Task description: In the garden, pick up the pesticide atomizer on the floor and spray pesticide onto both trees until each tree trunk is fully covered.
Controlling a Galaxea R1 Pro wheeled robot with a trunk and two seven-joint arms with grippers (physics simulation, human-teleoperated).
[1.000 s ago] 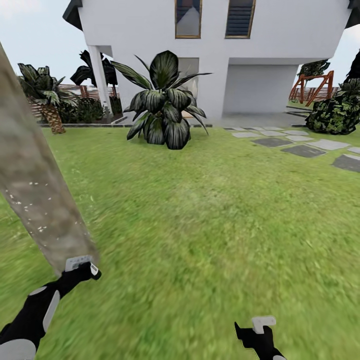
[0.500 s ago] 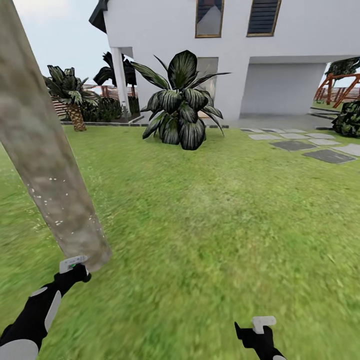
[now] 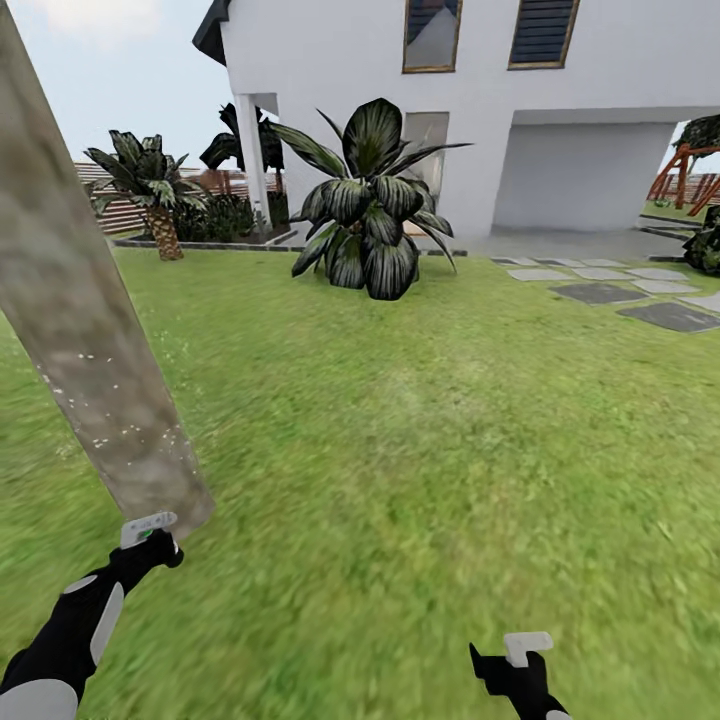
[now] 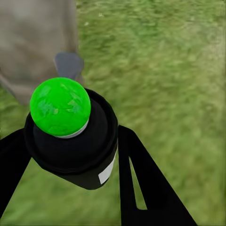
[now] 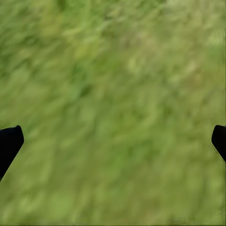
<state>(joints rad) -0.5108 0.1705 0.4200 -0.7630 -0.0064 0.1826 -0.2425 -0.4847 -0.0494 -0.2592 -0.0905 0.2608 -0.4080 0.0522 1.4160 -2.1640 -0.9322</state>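
A thick pale tan-grey tree trunk (image 3: 80, 330) leans across the left of the head view, with a few white pesticide specks (image 3: 110, 440) low on its bark. My left gripper (image 3: 150, 548) is shut on the pesticide atomizer (image 4: 70, 141), a black bottle with a round green top (image 4: 60, 106). Its grey nozzle (image 3: 148, 527) sits just short of the trunk's base (image 4: 33, 42). Low at the right, my right gripper (image 3: 520, 660) hangs open over the grass, fingertips (image 5: 9, 141) wide apart with nothing between them.
Green lawn (image 3: 430, 450) spreads ahead to a white house (image 3: 330, 90). A big dark-leaved plant (image 3: 370, 210) stands before it, grey stepping stones (image 3: 620, 290) lie to the right, and a small palm (image 3: 150, 190) and slat fence (image 3: 110, 205) stand at the far left.
The head view has swung left, so the house, plant and trunk slid right in the picture. Both arms keep their place in the view, the atomizer still in the left gripper.
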